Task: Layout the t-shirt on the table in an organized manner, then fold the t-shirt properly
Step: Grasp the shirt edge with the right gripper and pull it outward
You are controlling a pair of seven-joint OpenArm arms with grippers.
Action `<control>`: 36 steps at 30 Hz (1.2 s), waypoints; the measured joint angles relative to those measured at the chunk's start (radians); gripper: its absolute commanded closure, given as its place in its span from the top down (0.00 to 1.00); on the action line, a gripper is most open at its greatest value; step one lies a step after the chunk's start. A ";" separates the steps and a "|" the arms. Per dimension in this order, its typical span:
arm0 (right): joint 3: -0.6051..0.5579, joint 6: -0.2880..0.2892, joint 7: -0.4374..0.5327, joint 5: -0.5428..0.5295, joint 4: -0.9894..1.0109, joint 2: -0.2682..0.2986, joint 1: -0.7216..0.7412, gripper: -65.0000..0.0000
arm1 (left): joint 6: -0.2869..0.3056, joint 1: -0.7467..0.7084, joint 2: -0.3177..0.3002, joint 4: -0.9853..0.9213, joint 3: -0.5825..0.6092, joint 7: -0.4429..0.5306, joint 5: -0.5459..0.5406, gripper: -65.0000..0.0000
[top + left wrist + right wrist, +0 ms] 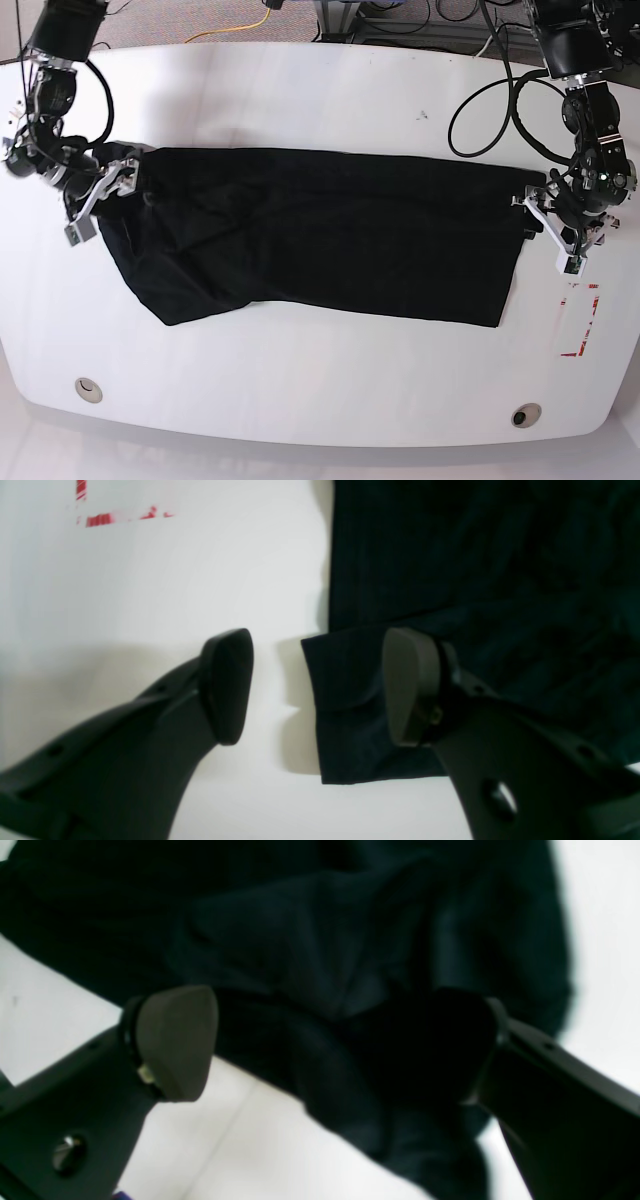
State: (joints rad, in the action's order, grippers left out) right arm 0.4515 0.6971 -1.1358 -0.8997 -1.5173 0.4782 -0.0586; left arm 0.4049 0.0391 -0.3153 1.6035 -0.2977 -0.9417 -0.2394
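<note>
Now both grippers gape, holding nothing: left gripper straddles the t-shirt at three o'clock, right gripper at nine.

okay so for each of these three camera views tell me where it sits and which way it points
Left wrist: on the left arm, looking down past its open left tool at a sleeve of the black fabric t-shirt on the glossy white table.
Right wrist: on the right arm; open right tool over bunched shirt.
Base: overhead, facing down on both arms.
All views share the shirt.
</note>
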 measured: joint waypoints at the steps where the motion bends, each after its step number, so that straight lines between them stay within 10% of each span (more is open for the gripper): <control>1: 0.000 -0.001 -0.010 0.011 0.003 -0.010 0.000 0.78 | 0.000 0.000 -0.001 0.000 0.000 0.000 0.000 0.59; 7: 0.000 -0.001 -0.008 0.007 0.006 -0.015 0.022 0.46 | 0.000 0.002 0.002 0.000 0.000 0.000 0.000 0.59; 16: -0.043 -0.020 -0.001 0.117 0.006 -0.029 0.061 0.82 | 0.000 0.003 0.002 0.000 0.000 0.000 -0.001 0.59; 36: -0.051 -0.016 0.007 0.223 0.133 -0.116 0.142 0.83 | 0.000 0.002 -0.001 0.000 0.000 0.000 0.000 0.59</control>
State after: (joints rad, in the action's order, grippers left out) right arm 0.4004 0.6815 -1.1286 -0.6765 -1.3846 0.3622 0.0837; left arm 0.4049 0.0414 -0.3161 1.6035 -0.2977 -0.9413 -0.2398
